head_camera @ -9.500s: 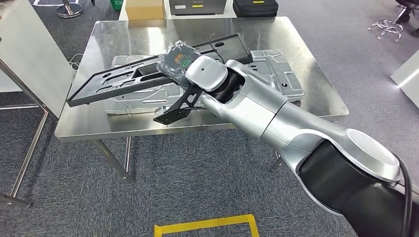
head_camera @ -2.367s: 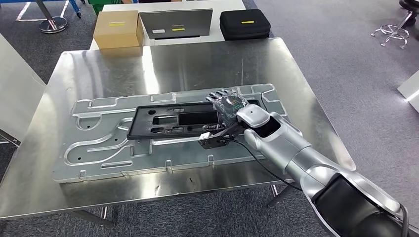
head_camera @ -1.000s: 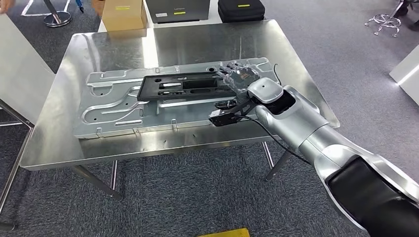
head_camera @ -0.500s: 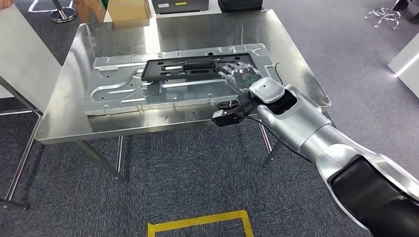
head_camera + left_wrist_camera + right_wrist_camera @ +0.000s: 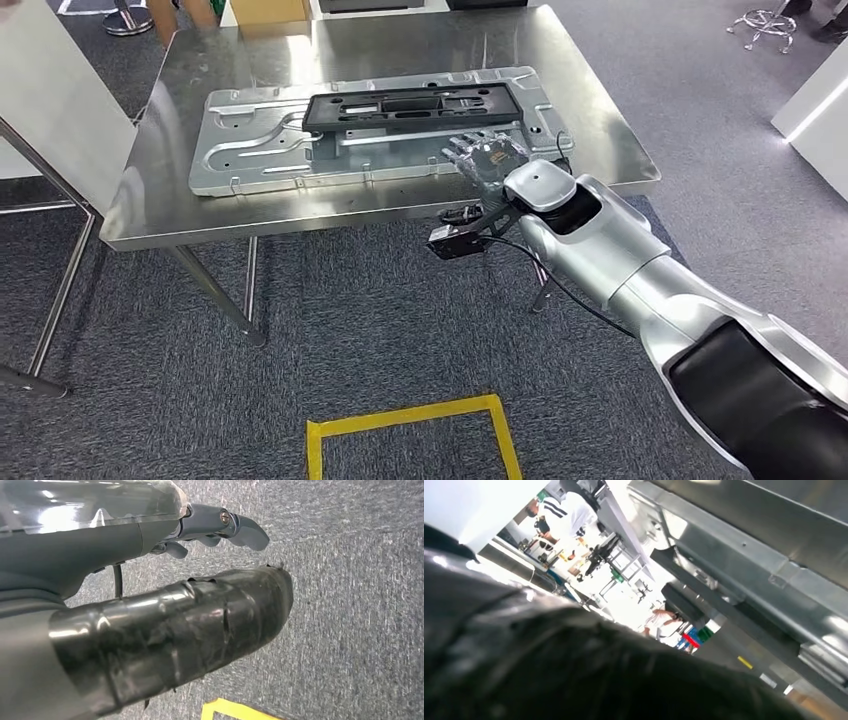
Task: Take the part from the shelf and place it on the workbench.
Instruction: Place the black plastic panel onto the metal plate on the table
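While the long black plastic frame with cut-out slots [image 5: 413, 105] lies flat on the stamped silver sheet-metal panel [image 5: 250, 150] toward the far side of the steel counter [image 5: 600, 160], the head view shows the right hand [image 5: 487, 158] empty at the panel's near right corner, its fingers [image 5: 462, 150] spread and pointing toward the frame. The frame's long axis runs left to right across the counter, and it lies just beyond and to the left of those fingertips, apart from them. The part looks already delivered, so the placing seems done. Any coming move likely turns on that gap: the right hand is plainly the nearer one, and drawing it back toward the near edge would keep it off the frame. A yellow tape corner [image 5: 410, 420] marks the grey carpet near the robot.

In the left wrist view, the left hand [image 5: 150, 595] hangs over grey carpet, holding nothing, its dark fingers [image 5: 235, 527] gently curled but apart from the thick thumb.

In the right wrist view, the hand is a dark blur close to the lens, so its fingers cannot be read there; beyond it run a steel edge, seemingly the counter [image 5: 774, 545], and a dark strip [image 5: 704, 590], with people [image 5: 569, 510] in the bright background.
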`<action>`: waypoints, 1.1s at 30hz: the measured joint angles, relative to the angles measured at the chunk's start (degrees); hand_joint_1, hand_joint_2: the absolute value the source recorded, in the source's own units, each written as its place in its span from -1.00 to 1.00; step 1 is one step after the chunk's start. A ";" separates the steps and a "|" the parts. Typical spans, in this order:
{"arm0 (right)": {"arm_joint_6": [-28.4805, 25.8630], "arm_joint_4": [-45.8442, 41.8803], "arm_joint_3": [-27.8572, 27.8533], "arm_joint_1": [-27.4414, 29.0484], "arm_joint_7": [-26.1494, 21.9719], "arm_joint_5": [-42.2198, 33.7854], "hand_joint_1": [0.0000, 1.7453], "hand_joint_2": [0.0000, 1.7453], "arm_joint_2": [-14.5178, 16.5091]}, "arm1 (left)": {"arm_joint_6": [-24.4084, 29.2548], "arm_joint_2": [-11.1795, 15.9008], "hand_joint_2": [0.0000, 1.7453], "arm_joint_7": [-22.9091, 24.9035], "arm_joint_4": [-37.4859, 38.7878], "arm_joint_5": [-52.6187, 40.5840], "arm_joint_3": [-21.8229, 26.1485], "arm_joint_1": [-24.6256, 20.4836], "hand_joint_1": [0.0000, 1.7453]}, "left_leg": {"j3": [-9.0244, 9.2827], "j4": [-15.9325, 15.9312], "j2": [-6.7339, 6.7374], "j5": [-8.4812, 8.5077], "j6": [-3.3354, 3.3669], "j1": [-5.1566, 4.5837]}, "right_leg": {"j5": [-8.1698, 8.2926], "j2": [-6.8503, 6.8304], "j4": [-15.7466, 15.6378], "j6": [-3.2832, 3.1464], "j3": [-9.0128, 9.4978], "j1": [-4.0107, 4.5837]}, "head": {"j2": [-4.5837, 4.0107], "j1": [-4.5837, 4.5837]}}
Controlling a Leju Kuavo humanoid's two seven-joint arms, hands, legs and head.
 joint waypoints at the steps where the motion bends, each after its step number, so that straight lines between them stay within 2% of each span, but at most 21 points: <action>1: -0.02 -0.07 0.01 -0.10 -0.03 -0.01 -1.00 -1.00 -0.04 | 0.01 0.01 -1.00 -0.06 0.00 -0.02 0.02 0.02 -1.00 | -0.13 -0.26 0.02 0.64 -0.35 0.13 | -0.46 -0.02 -1.90 -0.18 0.90 0.30 | 0.00 0.01; 3: 0.04 -0.10 0.12 -0.14 -0.27 -0.01 -1.00 -1.00 -0.21 | 0.02 -0.05 -1.00 -0.22 0.01 -0.05 0.07 0.12 -1.00 | -0.37 -0.69 -0.05 1.39 -1.05 0.39 | 0.79 -0.17 -3.10 -0.62 0.46 0.37 | -0.01 0.06; 4: 0.08 -0.11 0.23 -0.13 -0.49 -0.01 -1.00 -1.00 -0.31 | 0.03 -0.11 -1.00 -0.31 0.02 -0.08 0.08 0.19 -1.00 | -0.77 -0.25 -0.13 0.53 -1.32 0.46 | 1.53 -0.28 -3.57 -0.93 0.15 0.27 | -0.01 0.02; 6: 0.12 -0.20 0.50 -0.14 -1.04 -0.11 -1.00 -1.00 -0.71 | 0.19 -0.19 -1.00 -0.48 0.02 -0.24 0.08 0.29 -1.00 | -2.27 4.26 -0.27 -4.71 -1.72 0.57 | 3.20 -0.54 -4.03 -1.65 -1.04 0.06 | -0.01 -0.02; 8: 0.15 -0.34 0.72 -0.15 -1.52 -0.32 -1.00 -1.00 -1.25 | 0.41 -0.19 -1.00 -0.60 0.02 -0.37 0.08 0.31 -1.00 | -3.71 11.59 -0.28 -9.78 -2.15 0.62 | 4.59 -0.56 -3.82 -2.00 -2.94 0.03 | -0.01 -0.04; 9: 0.18 -0.39 0.80 -0.12 -1.66 -0.42 -1.00 -1.00 -1.47 | 0.47 -0.19 -1.00 -0.69 0.02 -0.38 0.08 0.30 -1.00 | -3.76 14.18 -0.28 -10.27 -2.35 0.66 | 5.22 -0.54 -3.63 -1.89 -3.95 0.00 | -0.01 -0.04; 10: 0.19 -0.42 0.90 -0.06 -1.77 -0.51 -1.00 -1.00 -1.69 | 0.50 -0.19 -1.00 -0.78 0.02 -0.38 0.08 0.28 -1.00 | -3.11 15.23 -0.27 -9.53 -2.50 0.70 | 5.82 -0.52 -3.38 -1.74 -4.99 -0.06 | -0.01 -0.05; 12: 0.19 -0.50 1.13 0.08 -1.84 -0.61 -1.00 -1.00 -2.19 | 0.50 -0.15 -1.00 -0.92 0.02 -0.38 0.08 0.25 -1.00 | 0.94 11.63 -0.27 -6.57 -2.65 0.75 | 6.88 -0.48 -2.76 -1.24 -6.89 -0.25 | -0.01 -0.05; 14: 0.18 -0.78 1.28 0.14 -1.86 -0.65 -1.00 -1.00 -2.80 | 0.49 -0.05 -1.00 -0.97 0.02 -0.37 0.09 0.19 -1.00 | 6.59 3.75 -0.45 -6.46 -2.43 0.50 | 7.78 -0.55 -2.28 -0.53 -8.31 -0.30 | -0.01 -0.04; 15: 0.18 -0.94 1.33 0.15 -1.89 -0.68 -1.00 -1.00 -3.07 | 0.49 0.01 -1.00 -0.97 0.02 -0.34 0.10 0.21 -1.00 | 8.30 0.93 -0.59 -6.98 -2.16 0.33 | 8.27 -0.62 -2.25 -0.22 -8.64 -0.29 | -0.01 -0.02; 16: 0.19 -1.08 1.37 0.16 -1.93 -0.70 -1.00 -1.00 -3.25 | 0.49 0.05 -1.00 -0.96 0.02 -0.32 0.11 0.23 -1.00 | 9.11 -0.67 -0.73 -7.47 -1.90 0.13 | 8.78 -0.69 -2.35 0.05 -8.83 -0.27 | 0.00 0.00; 18: 0.22 -1.19 1.52 0.19 -2.03 -0.74 -1.00 -1.00 -3.50 | 0.50 0.10 -1.00 -0.88 0.02 -0.26 0.15 0.28 -1.00 | 8.79 -1.33 -0.62 -6.72 -1.21 0.21 | 9.38 -0.50 -2.62 0.54 -9.02 -0.21 | 0.00 0.01; 19: 0.27 -1.20 1.62 0.17 -2.05 -0.75 -1.00 -1.00 -3.63 | 0.49 0.10 -1.00 -0.84 0.02 -0.24 0.18 0.24 -1.00 | 8.57 -1.64 -0.44 -6.24 -0.77 0.35 | 8.62 -0.28 -2.06 0.84 -9.42 -0.21 | -0.01 0.07; 20: 0.31 -1.20 1.70 0.16 -2.05 -0.75 -1.00 -1.00 -3.77 | 0.49 0.10 -1.00 -0.80 0.02 -0.23 0.22 0.18 -1.00 | 8.20 -1.91 -0.23 -5.69 -0.21 0.52 | 6.93 -0.07 -0.50 1.13 -10.07 -0.25 | -0.01 0.13; 23: 0.37 -1.20 2.01 0.29 -2.05 -0.75 -1.00 -1.00 -4.08 | 0.48 0.10 -1.00 -0.78 0.02 -0.23 0.45 0.05 -1.00 | 6.55 -1.76 0.07 -4.43 0.72 0.52 | -0.44 0.11 10.00 1.82 -13.02 -0.70 | -0.01 0.25; 24: 0.37 -1.19 2.14 0.39 -2.05 -0.75 -1.00 -1.00 -4.18 | 0.48 0.11 -1.00 -0.78 0.02 -0.23 0.54 0.05 -1.00 | 5.92 -1.54 0.09 -4.10 0.72 0.49 | -1.46 0.10 12.88 1.97 -13.42 -0.84 | -0.01 0.25; 25: 0.37 -1.19 2.24 0.47 -2.05 -0.75 -1.00 -1.00 -4.31 | 0.48 0.12 -1.00 -0.78 0.02 -0.23 0.64 0.06 -1.00 | 5.27 -1.24 0.10 -3.82 0.67 0.47 | -1.32 0.10 13.97 2.05 -12.93 -0.97 | -0.01 0.25; 26: 0.37 -1.19 2.30 0.50 -2.04 -0.75 -1.00 -1.00 -4.40 | 0.47 0.13 -1.00 -0.78 0.02 -0.23 0.73 0.06 -1.00 | 4.67 -0.87 0.09 -3.60 0.58 0.47 | -0.26 0.09 12.91 2.05 -11.42 -1.07 | -0.01 0.25; 28: 0.33 -1.20 2.34 0.37 -2.06 -0.75 -1.00 -1.00 -4.52 | 0.45 0.12 -1.00 -0.78 0.02 -0.22 0.85 0.05 -1.00 | 3.65 -0.17 0.07 -3.29 0.29 0.46 | 1.78 0.11 6.23 1.83 -6.31 -1.17 | -0.01 0.25; 30: 0.26 -1.30 2.35 0.18 -2.14 -0.82 -1.00 -1.00 -4.59 | 0.37 0.12 -1.00 -0.81 0.02 -0.22 0.90 0.00 -1.00 | 2.92 0.24 0.03 -2.77 -0.33 0.45 | 1.91 0.19 0.35 1.47 -2.67 -0.86 | -0.01 0.24; 33: 0.22 -1.43 2.46 0.13 -2.21 -1.03 -1.00 -1.00 -4.69 | 0.25 0.04 -1.00 -0.86 0.02 -0.23 0.94 0.08 -1.00 | 2.22 0.18 -0.09 -1.71 -1.51 0.66 | 2.28 0.15 -1.62 0.60 -2.51 -0.43 | -0.01 0.25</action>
